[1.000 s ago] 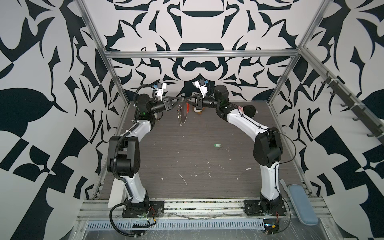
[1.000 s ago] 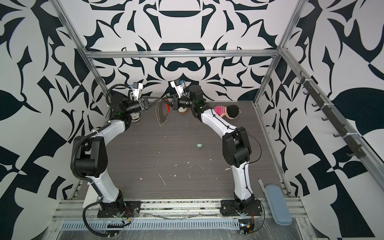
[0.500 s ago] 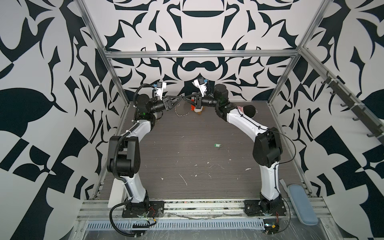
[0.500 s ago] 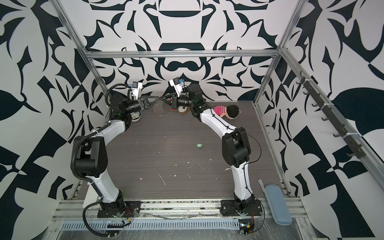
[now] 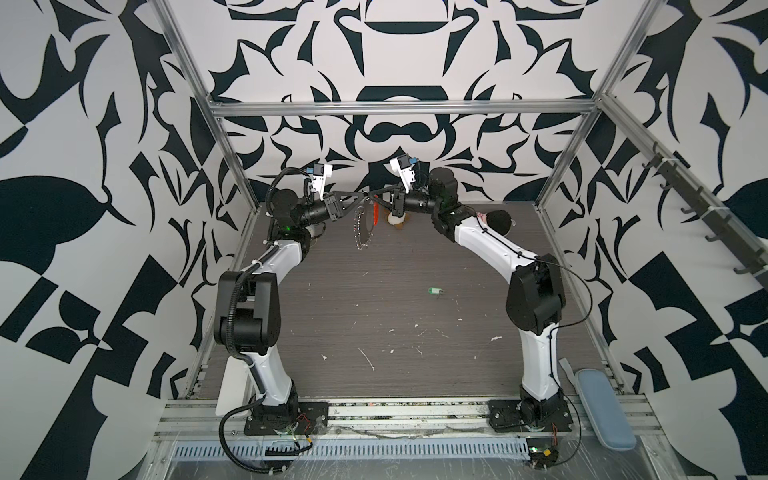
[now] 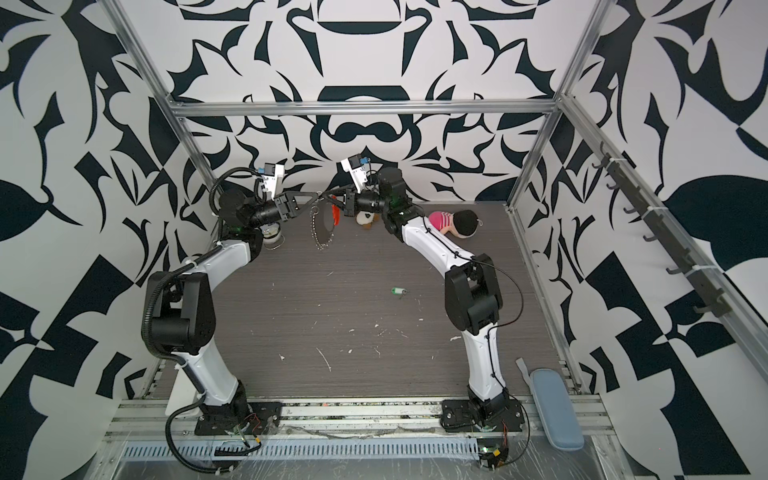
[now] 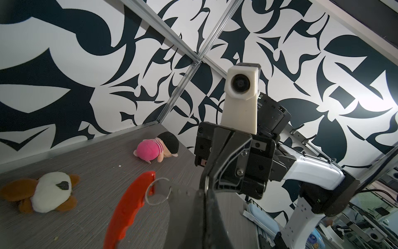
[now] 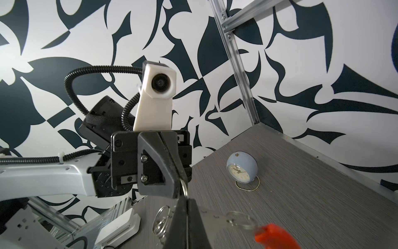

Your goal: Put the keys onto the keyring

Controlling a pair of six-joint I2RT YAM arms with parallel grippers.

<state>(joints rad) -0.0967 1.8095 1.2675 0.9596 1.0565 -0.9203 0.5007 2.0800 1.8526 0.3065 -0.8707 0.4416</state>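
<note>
Silver-chained, one keyring [image 5: 362, 232] hangs mid-air, with the left gripper [image 5: 360, 195] and right gripper [image 5: 374, 194] both clamped on it. One green key [image 5: 434, 290] tag lies apart on the table [image 5: 374, 316].

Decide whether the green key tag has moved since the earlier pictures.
No. The green key tag lies at the same spot on the table, unchanged against the white fleck nearby.

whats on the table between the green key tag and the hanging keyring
Only bare table with white flecks separates green key tag and keyring, in both top views.
</note>
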